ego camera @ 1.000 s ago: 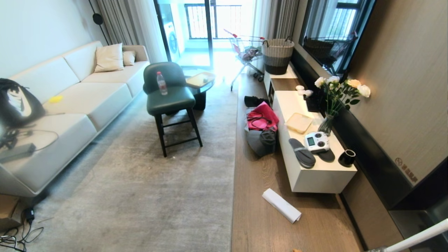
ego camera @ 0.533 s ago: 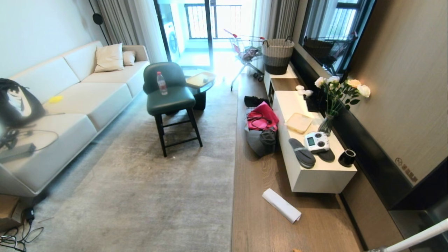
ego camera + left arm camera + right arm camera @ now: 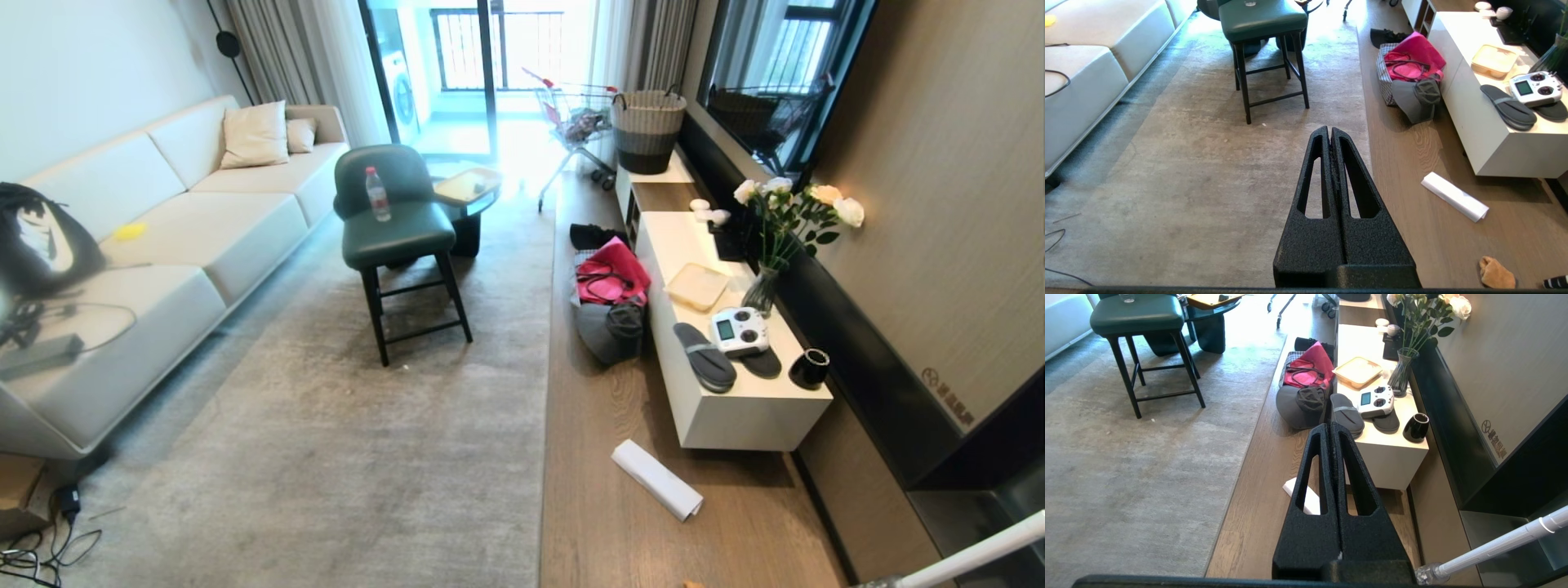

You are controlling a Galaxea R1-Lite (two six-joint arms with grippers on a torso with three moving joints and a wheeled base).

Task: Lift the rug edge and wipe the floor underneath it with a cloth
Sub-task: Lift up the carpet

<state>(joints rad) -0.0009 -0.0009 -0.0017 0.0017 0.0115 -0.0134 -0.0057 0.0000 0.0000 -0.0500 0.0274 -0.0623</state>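
Lying flat, the rug edge [image 3: 545, 392] runs between pale carpet and the floor [image 3: 604, 506], well below both raised grippers; the left gripper [image 3: 1329, 132] is pressed together over the rug, the right gripper [image 3: 1329, 428] likewise over the planks. The cloth [image 3: 1496, 272] sits on the floor near a white paper roll [image 3: 657, 480], beside the white cabinet [image 3: 735, 408]

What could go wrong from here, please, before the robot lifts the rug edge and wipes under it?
1. The white rolled paper lies on the floor near the rug edge and might be mistaken for the cloth.
2. The cloth sits barely inside the head view, so a reach could miss.
3. The stool stands on the rug; lifting high may tip its bottle.
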